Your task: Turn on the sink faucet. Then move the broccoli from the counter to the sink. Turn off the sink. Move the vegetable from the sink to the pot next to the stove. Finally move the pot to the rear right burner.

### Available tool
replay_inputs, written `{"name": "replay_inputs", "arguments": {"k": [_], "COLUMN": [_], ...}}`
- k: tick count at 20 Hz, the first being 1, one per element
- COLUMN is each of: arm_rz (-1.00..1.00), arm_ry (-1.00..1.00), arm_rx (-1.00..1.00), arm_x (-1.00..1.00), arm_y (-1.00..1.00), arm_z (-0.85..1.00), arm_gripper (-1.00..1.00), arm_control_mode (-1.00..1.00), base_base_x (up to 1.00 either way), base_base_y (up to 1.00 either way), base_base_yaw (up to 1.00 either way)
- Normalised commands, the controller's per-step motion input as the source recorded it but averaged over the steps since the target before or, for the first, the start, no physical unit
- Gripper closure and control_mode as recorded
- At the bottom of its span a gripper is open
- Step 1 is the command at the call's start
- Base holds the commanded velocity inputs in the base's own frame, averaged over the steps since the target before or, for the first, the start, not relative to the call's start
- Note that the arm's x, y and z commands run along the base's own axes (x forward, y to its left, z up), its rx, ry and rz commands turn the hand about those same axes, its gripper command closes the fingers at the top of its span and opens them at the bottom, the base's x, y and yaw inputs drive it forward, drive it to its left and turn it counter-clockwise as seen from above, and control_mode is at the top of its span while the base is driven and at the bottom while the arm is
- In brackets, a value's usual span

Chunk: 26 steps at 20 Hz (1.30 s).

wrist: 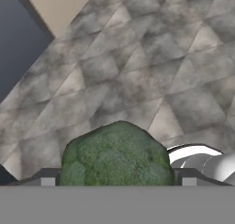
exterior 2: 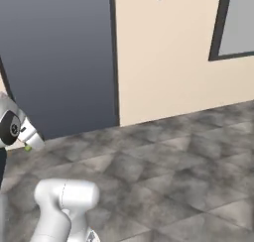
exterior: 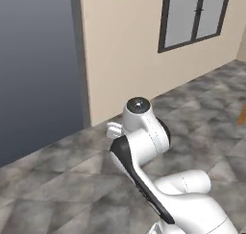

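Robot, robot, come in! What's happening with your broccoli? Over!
Gripper closed on broccoli. Carried over grey tiled floor. Nothing in the way.

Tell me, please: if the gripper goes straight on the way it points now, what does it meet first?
The broccoli already sits between the jaws of the gripper. Beyond it lies only the grey tiled floor, probably met next; depth is unclear.

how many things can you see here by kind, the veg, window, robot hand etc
broccoli: 1, sitting between the fingers of the gripper
gripper: 1
window: 1, dark framed, in the beige wall
dark blue-grey panel: 1
stone tile floor: 1
total: 5
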Motion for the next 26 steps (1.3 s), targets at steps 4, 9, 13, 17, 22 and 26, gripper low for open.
{"name": "replay_inputs", "arguments": {"k": [4,9,13,17,22,26], "arm_rz": [0.0,0.0,0.0,0.0,0.0,0.0], "arm_ry": [0.0,0.0,0.0,0.0,0.0,0.0], "arm_rx": [0.0,0.0,0.0,0.0,0.0,0.0], "arm_x": [0.0,0.0,0.0,0.0,0.0,0.0], "arm_y": [0.0,0.0,0.0,0.0,0.0,0.0], "arm_z": [0.0,0.0,0.0,0.0,0.0,0.0], "arm_gripper": [1.0,1.0,1.0,1.0,1.0,1.0], "arm_control_mode": [1.0,1.0,1.0,1.0,1.0,1.0], "base_base_x": [0.02,0.1,0.14,0.17,0.18,0.17], "base_base_y": [-0.4,-0.33,-0.3,-0.31,-0.33,-0.32], "base_base_yaw": [-0.43,-0.42,-0.41,-0.4,-0.41,-0.42]}}
